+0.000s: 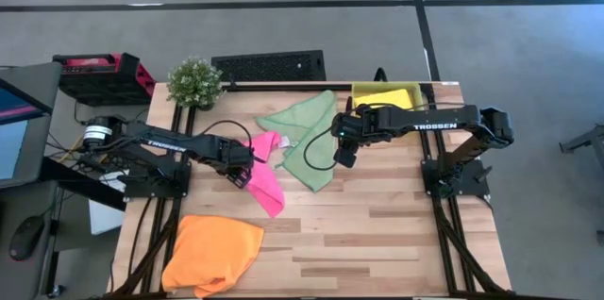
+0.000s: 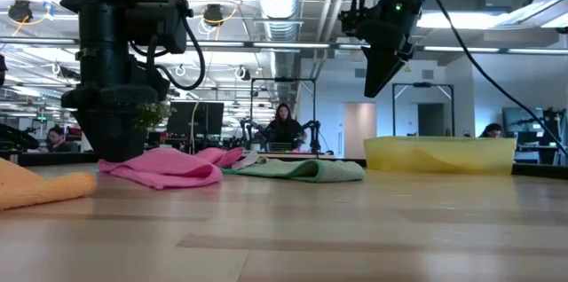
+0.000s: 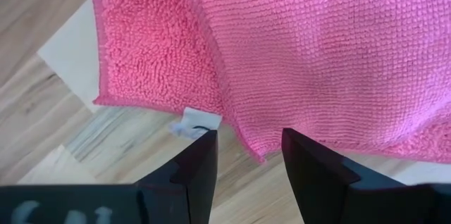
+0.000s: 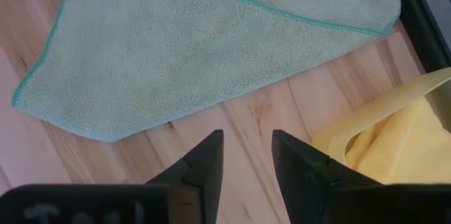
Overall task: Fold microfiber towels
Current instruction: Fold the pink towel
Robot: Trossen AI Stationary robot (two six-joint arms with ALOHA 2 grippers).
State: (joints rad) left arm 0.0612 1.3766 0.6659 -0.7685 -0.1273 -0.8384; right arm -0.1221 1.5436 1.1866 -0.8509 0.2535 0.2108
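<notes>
Wooden table (image 1: 377, 234) holds potted plant (image 1: 194, 81), yellow tray (image 1: 408, 98); left gripper (image 1: 257, 158) parted over pink towel (image 1: 266, 182).

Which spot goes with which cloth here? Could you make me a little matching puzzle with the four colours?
Cloths:
1. orange towel
2. pink towel
3. green towel
4. yellow towel

Places:
A. inside the translucent tray
B. right at the left gripper, whose fingers are open
C. alone near the table's front left corner
D. spread mid-table below the right gripper

Pairs: 1-C, 2-B, 3-D, 4-A
</notes>
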